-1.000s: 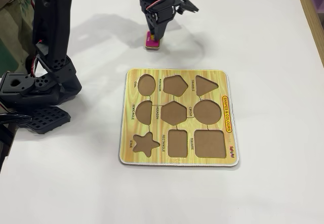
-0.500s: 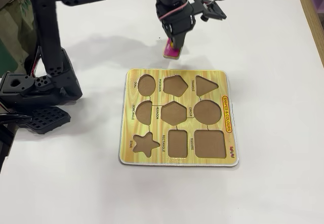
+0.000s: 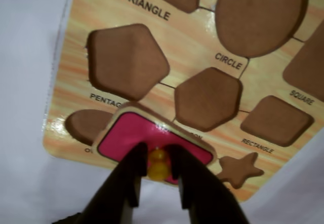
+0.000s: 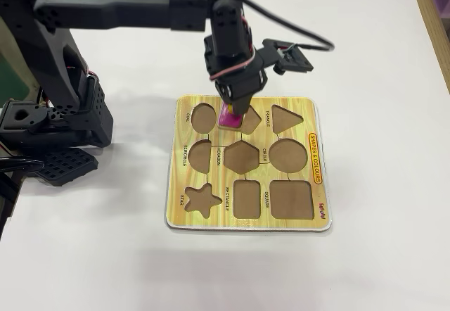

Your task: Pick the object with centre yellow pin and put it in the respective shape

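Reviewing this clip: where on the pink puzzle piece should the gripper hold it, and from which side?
By its yellow pin, from above. The pink piece is a thin flat slab, and the knob standing on its face is the only raised part. The gripper already straddles it over the board.

white table (image 4: 380,79); shape puzzle board (image 4: 247,219) flat on it

Pink piece (image 3: 132,139), yellow pin (image 3: 158,164), orange-yellow wood-grain board (image 3: 191,40), black claw (image 3: 158,176).
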### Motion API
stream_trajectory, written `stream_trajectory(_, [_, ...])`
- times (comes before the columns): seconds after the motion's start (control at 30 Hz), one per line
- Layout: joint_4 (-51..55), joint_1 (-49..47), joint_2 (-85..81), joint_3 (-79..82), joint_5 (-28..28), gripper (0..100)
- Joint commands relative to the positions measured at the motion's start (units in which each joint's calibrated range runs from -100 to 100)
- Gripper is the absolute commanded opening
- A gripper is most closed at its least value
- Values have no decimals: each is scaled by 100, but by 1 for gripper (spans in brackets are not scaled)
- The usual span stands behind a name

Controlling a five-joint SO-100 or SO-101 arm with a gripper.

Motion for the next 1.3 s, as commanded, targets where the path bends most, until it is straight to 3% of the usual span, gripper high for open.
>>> stream_trajectory(0.0, [-105,570,-420,108,453,1])
stream_trajectory(0.33, [-520,1791,-479,315,1713,1])
stream_trajectory(0.63, [-702,2514,-270,126,2278,1])
stream_trajectory(1.27, [-797,2748,1211,-1115,2263,1])
